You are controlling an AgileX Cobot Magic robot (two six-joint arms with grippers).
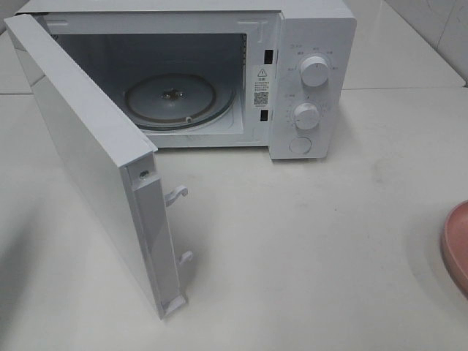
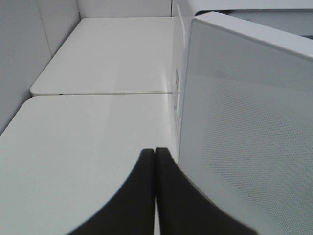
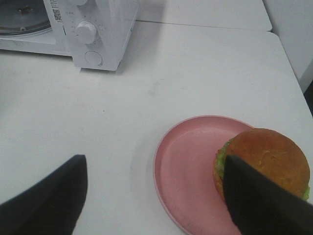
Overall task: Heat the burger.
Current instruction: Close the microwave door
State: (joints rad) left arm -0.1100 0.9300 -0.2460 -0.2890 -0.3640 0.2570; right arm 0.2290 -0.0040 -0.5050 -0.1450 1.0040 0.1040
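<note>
The burger (image 3: 269, 156), with a glossy brown bun and green lettuce, sits at one side of a pink plate (image 3: 188, 171) in the right wrist view. My right gripper (image 3: 154, 164) is open above the plate, empty. One dark finger (image 3: 259, 200) overlaps the burger's near side; whether they touch is unclear. My left gripper (image 2: 155, 152) is shut with nothing in it, close beside the outer face of the microwave door (image 2: 244, 122). Neither gripper shows in the high view, where only the plate's rim (image 1: 457, 245) appears at the right edge and the burger is out of view.
The white microwave (image 1: 314, 44) stands at the back with its door (image 1: 88, 153) swung wide open toward the front left. Its glass turntable (image 1: 179, 99) is bare. Two knobs (image 1: 314, 71) are on its right panel. A white tabletop (image 1: 307, 241) lies between microwave and plate.
</note>
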